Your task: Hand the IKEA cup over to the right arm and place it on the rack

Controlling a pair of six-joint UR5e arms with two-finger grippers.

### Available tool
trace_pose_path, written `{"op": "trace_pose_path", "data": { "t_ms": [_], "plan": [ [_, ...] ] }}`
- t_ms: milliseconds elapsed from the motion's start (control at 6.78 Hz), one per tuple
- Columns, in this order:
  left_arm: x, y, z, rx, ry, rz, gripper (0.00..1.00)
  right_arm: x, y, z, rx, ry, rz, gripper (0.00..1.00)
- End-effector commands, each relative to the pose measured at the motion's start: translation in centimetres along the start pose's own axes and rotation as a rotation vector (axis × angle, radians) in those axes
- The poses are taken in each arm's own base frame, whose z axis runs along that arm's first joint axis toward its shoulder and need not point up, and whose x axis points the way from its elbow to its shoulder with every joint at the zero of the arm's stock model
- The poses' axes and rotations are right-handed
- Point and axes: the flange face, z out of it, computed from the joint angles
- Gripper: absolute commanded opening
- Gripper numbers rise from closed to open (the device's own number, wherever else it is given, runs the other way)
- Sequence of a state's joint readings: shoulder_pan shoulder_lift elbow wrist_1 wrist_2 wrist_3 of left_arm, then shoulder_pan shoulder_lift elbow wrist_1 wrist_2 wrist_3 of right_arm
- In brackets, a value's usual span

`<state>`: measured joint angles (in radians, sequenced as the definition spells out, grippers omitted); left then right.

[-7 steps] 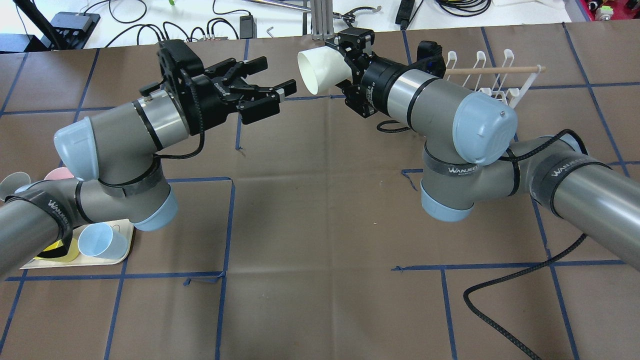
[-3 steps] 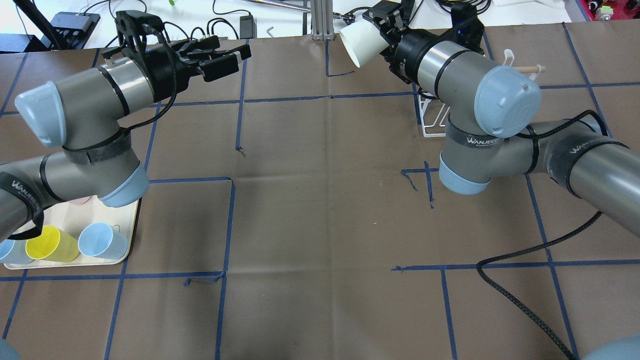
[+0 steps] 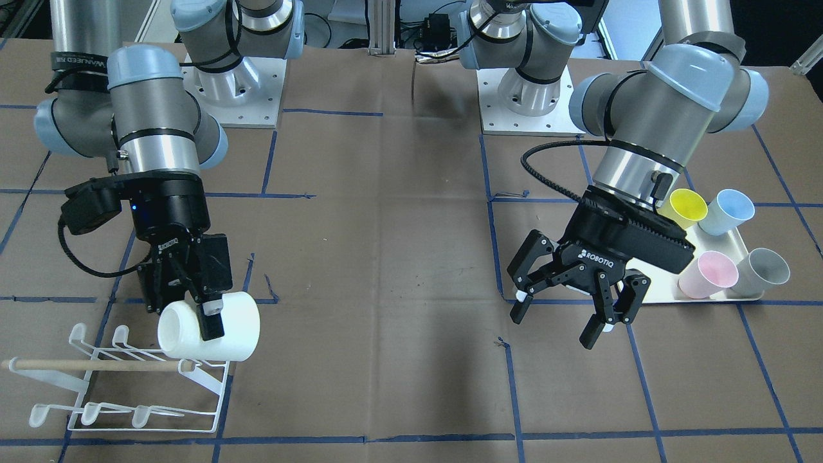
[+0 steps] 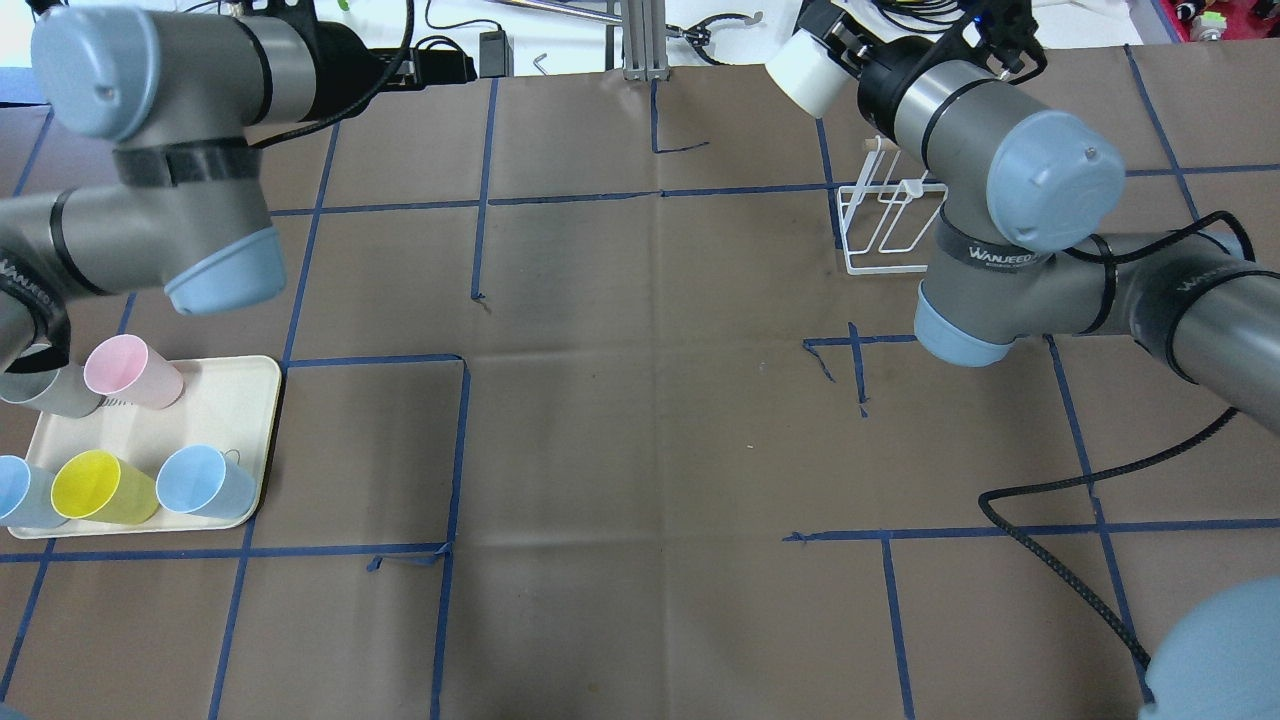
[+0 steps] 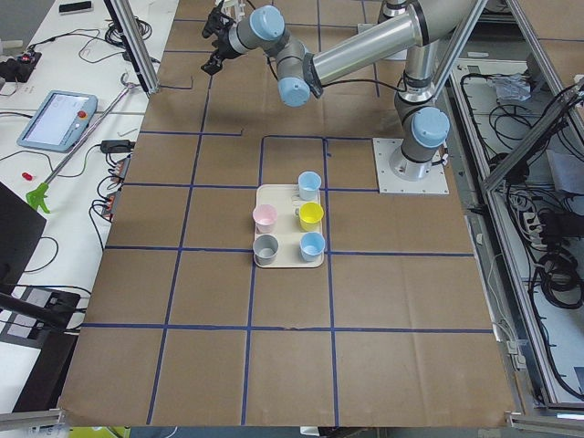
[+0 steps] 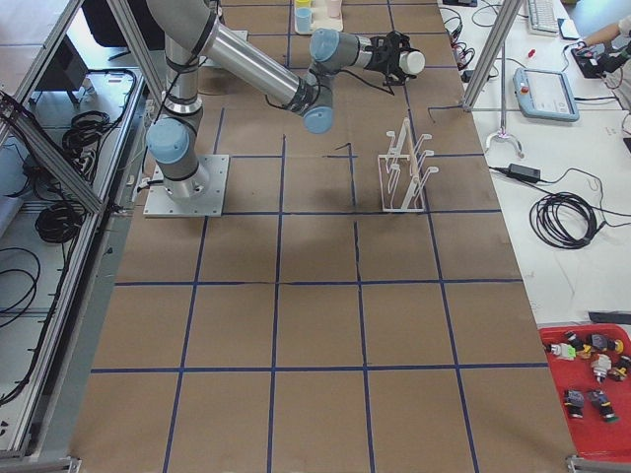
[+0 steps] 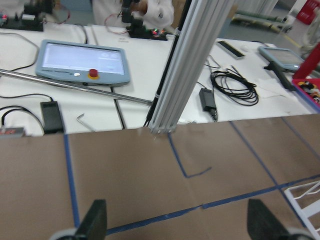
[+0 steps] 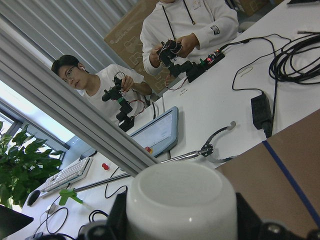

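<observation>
Now | right jaws: clamping cup (image 3: pixel 238 328) | left jaws: spread wide

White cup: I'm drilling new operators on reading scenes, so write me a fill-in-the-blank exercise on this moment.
The white cup is clamped by the robot's ___ arm.
The left gripper is ___ and holds nothing.
The tray holds ___ coloured cups.
The rack holds ___ of them.
Missing words: right; open; five; none.
</observation>
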<state>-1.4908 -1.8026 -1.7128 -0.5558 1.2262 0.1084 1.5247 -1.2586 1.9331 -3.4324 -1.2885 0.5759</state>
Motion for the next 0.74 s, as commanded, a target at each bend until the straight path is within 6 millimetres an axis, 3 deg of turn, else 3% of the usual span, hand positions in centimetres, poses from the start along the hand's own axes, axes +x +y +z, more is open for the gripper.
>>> {"op": "trace_pose_path", "data": {
  "t_ms": [0, 148, 295, 443, 590],
  "plan": [
    [1.6, -1.6, -1.6, -0.335, -0.168, -0.037, 0.99, 2.0, -2.2, 0.6, 0.057, 0.084, -0.279, 0.11],
    [2.0, 0.0, -2.7, -0.492, -0.188, -0.058, 0.99, 3.2, -2.5, 2.1, 0.072, 0.132, -0.372, 0.11],
    [2.7, 1.5, -5.5, -0.602, -0.195, -0.078, 0.99, 3.8, -3.2, 3.3, 0.126, 0.124, -0.464, 0.11],
    [3.7, 2.6, -8.9, -0.664, -0.196, -0.087, 0.99, 5.3, -3.4, 4.3, 0.15, 0.134, -0.471, 0.11],
    [4.2, 3.5, -10.8, -0.674, -0.197, -0.094, 0.99, 7.5, -3.5, 5.4, 0.138, 0.159, -0.463, 0.12]
  ]
}}
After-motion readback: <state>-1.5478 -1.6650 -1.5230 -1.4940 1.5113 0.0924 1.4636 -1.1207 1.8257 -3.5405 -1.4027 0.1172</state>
